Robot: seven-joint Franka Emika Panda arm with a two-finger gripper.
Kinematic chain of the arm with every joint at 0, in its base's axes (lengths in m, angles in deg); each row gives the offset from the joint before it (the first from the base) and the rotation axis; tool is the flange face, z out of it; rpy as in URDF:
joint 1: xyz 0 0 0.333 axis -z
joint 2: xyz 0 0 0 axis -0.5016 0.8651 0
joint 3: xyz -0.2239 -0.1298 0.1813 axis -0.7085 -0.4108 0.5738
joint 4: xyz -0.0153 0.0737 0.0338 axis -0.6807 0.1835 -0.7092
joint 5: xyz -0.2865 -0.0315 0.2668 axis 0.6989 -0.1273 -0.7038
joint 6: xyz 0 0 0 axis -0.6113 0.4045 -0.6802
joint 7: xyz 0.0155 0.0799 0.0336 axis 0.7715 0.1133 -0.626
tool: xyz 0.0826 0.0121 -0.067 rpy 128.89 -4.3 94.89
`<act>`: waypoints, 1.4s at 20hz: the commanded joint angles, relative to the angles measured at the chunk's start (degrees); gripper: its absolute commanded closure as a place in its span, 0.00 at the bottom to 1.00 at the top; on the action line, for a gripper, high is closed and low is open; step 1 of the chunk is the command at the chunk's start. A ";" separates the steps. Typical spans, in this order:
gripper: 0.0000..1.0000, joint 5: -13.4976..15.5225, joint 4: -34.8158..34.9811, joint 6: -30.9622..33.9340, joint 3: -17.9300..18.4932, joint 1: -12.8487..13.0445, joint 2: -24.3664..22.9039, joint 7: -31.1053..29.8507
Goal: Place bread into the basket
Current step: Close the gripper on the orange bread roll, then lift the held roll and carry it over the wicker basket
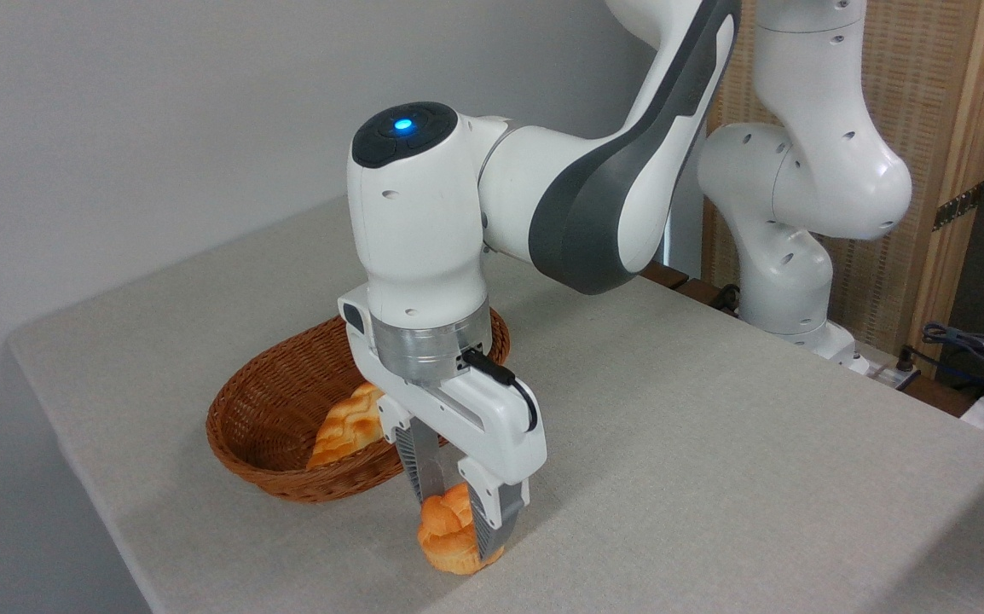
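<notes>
Bread [449,533] sits between your gripper [456,516] fingers, near edge of the table [714,443], w/ its paler base at or just above the cloth; you can't tell if it touches. Gripper's just starting to close on it, one finger each side, pointing straight down. A black cable loops off the wrist, and a blue light glows on top of the arm [424,213].

Just left and farther back you've got the basket [287,409]: reddish-brown wicker, oval, braided rim, resting on the table. A longer braided loaf [347,426] lies inside, leaning vs. the near-right wall, partly hidden by the gripper body.

Surface is a pale grey-beige cloth-like top w/ a rounded far-left corner, running to your right edge of view. Arm's base stands at the far right.

Room: plain grey wall [159,128] behind and left. Far right, a wood-framed woven panel [935,111], plus cables [961,341] and dark gear at the right edge.
</notes>
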 commanded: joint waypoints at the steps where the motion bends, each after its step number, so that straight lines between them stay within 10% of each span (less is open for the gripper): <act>1: 0.66 -0.95 0.21 -0.68 0.45 0.32 0.09 0.56; 19: 0.63 0.37 -5.24 -0.33 1.60 0.50 -4.65 0.38; 28: 0.59 6.43 -5.33 1.34 -4.46 1.20 -7.73 -0.23</act>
